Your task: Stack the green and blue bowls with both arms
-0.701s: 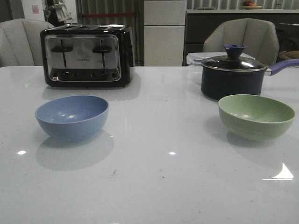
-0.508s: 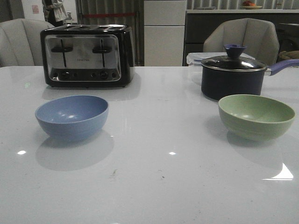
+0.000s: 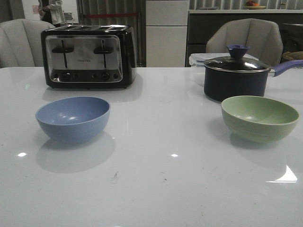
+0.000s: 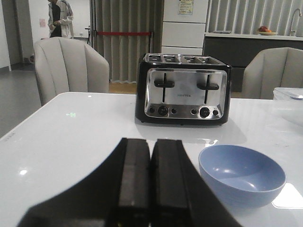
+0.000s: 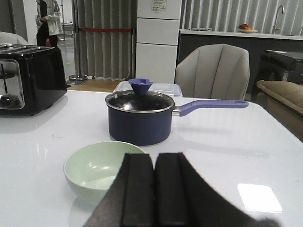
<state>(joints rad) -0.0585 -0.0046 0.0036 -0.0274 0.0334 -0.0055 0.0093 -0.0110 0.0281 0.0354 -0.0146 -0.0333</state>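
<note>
**Bowls apart, claws clenched**

White table [image 3: 156, 189] carries the blue bowl [image 3: 73, 118] on the left and the green bowl [image 3: 260, 117] on the right, well apart, probably one per arm. Left claw [image 4: 151, 189] and right claw [image 5: 154, 194] are clenched, empty. Toaster [image 3: 88, 56] lettering is unreadable.

grey chairs [image 3: 21, 40], curtain [image 4: 125, 40], white cabinet [image 3: 165, 33]

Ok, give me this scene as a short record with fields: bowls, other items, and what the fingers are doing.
blue bowl: upright, empty, table's left side
green bowl: upright, empty, right side, apart from the blue one
stacked: no
saucepan: lidded, behind green bowl
toaster: behind blue bowl
left gripper: fingers shut, holding nothing
right gripper: fingers shut, holding nothing
</note>
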